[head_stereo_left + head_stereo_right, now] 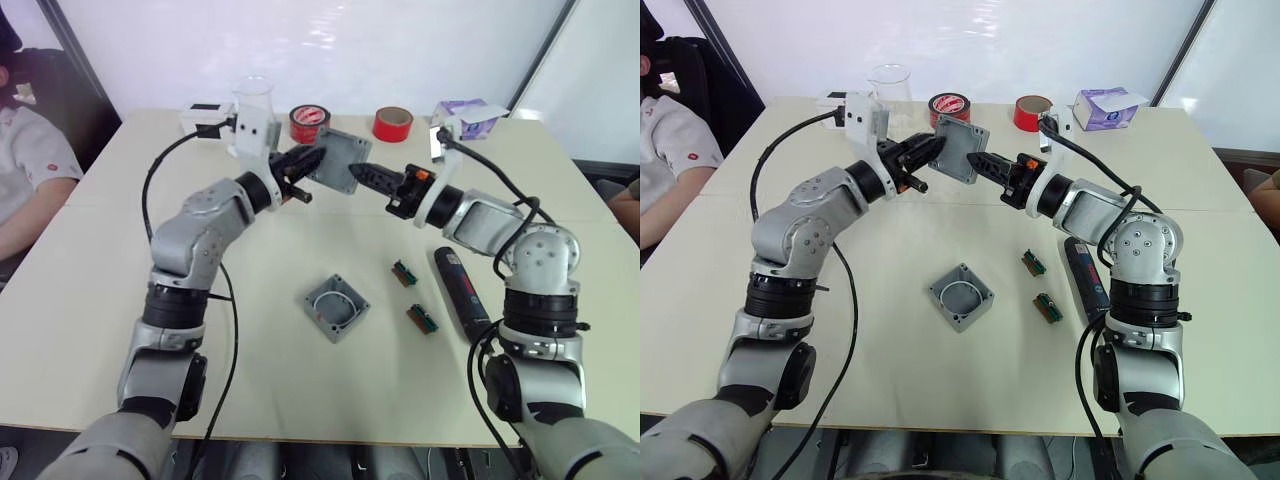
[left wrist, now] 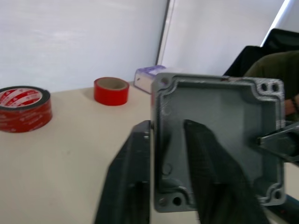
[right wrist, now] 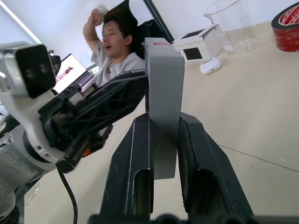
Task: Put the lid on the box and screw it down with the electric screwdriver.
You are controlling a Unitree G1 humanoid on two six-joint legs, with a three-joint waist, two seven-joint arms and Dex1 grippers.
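We count one lid, held up in the air above the far middle of the desk, tilted on edge between the two arms. Our left claw is open around one edge of it; in the left wrist view its two black fingers stand apart on either side of the lid's wall, one inside the ribbed hollow and one outside. Our right claw is closed on the opposite edge, and in the right wrist view both fingers press flat against the grey cover from either side.

We see one box, open side up, resting on the desk near its middle, well below and nearer to us than the lid, with a pale wire loop curled inside. One electric screwdriver lies flat on the desk to the right of the box, beside our right arm.

Between the box and the screwdriver lie two small green circuit boards. Along the far edge we count two red tape rolls, one clear beaker, one white box and one purple tissue box. A person sits at the desk's left side.
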